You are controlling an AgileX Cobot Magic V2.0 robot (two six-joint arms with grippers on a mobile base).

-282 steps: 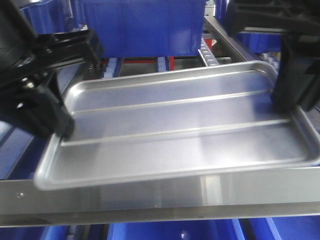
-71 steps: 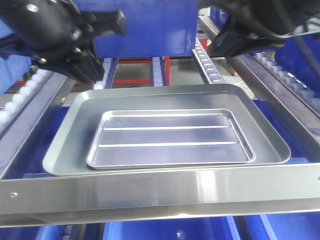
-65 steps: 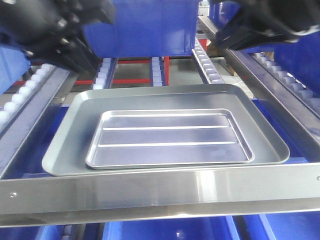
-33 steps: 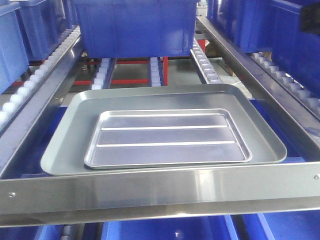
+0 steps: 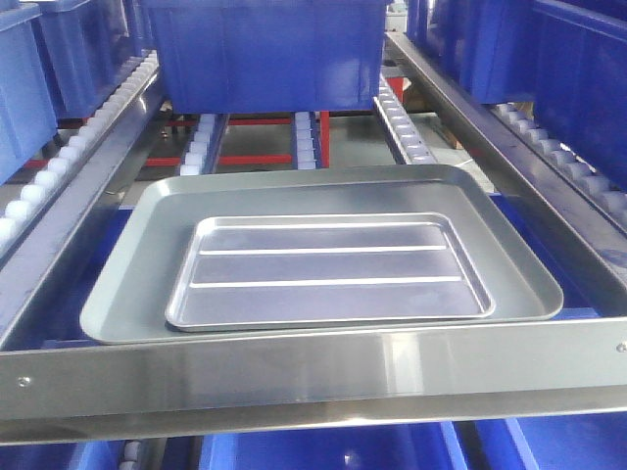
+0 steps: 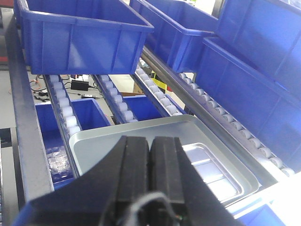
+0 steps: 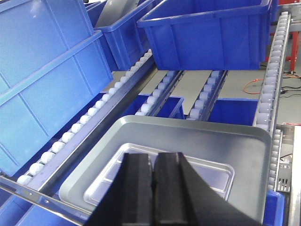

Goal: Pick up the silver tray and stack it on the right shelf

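text: none legible | labels: none | brands: none | numbers: none | signs: none

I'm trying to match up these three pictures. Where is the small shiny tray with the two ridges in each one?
Front view: silver tray centre, inside the larger grey tray.
Left wrist view: lower right, partly behind the left hand.
Right wrist view: bottom centre, partly behind the right hand.
Shared landmark: the grey tray.
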